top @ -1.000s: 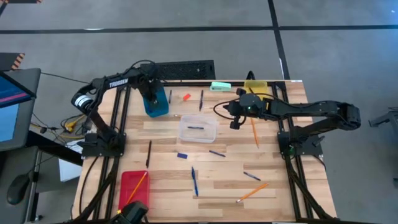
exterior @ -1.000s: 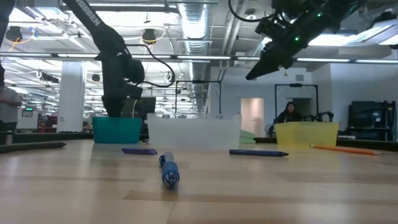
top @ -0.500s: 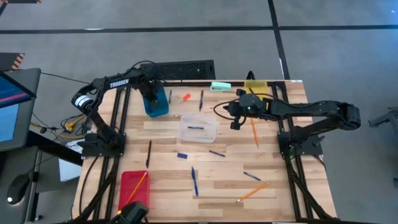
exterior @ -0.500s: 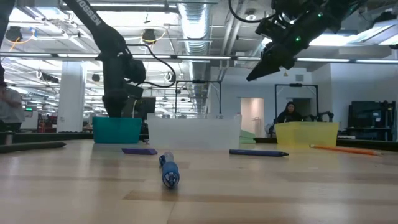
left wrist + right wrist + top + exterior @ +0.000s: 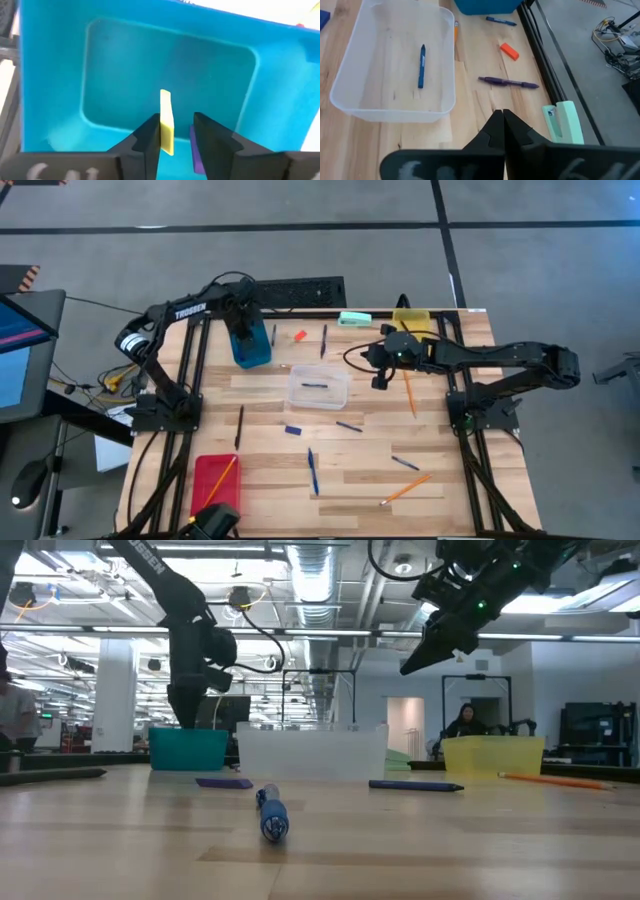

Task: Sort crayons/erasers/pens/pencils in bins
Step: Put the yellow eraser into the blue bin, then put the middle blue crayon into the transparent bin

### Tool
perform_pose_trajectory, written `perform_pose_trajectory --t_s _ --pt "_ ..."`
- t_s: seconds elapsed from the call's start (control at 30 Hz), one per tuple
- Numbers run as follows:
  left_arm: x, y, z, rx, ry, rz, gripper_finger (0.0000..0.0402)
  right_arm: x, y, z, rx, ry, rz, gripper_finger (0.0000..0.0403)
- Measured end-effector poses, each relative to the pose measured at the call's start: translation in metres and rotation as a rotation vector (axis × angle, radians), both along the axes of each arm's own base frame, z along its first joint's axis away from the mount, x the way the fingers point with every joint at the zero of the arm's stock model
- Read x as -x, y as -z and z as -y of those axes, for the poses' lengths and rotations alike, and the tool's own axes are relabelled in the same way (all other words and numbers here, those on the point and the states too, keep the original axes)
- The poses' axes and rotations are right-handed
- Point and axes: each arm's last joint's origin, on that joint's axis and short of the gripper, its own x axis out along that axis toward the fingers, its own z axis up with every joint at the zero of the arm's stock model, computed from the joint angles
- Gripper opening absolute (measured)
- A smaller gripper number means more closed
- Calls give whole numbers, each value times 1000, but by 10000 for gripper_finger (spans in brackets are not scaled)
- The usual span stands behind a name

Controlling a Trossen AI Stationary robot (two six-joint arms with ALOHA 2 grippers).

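Counter (image 5: 340, 470): pens and pencils lie scattered (most of the sorting is left, I judge).
Done: one pen in the clear bin (image 5: 318, 388); one pencil in the red bin (image 5: 215, 477).
Blue bin (image 5: 250, 345): left hand (image 5: 175, 134) above it, fingers parted, yellow eraser (image 5: 166, 121) between them; grip or release unclear.
Right hand (image 5: 502, 125): pinched shut, empty, raised between the clear and yellow bins.
Hidden: the part of the blue bin behind the left fingers.

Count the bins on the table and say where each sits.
4. In the high view: blue bin upper left, clear bin mid-table, yellow bin upper right, red bin lower left. None seems hidden.
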Motion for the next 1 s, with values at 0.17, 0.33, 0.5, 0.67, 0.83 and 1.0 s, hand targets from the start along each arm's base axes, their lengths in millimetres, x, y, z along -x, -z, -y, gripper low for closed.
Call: perform_pose_trajectory --t_s 0.17,0.33,0.5,0.67,0.83,1.0 --pt "-4 -2 3 0 2 -6 150 0 0 0 0 0 0 8" --pt "-4 -3 3 -94 -22 -131 173 0 0 0 0 0 0 8" --pt "-9 -3 9 -201 29 -281 165 0 0 0 0 0 0 8" --pt "-17 -4 17 -220 67 -304 117 0 0 0 0 0 0 8" --pt "-20 -15 26 -251 63 -272 18 1 1 0 -3 1 -12 7" --pt "-14 -35 36 -334 2 -180 2 1 1 0 -15 12 -3 3"
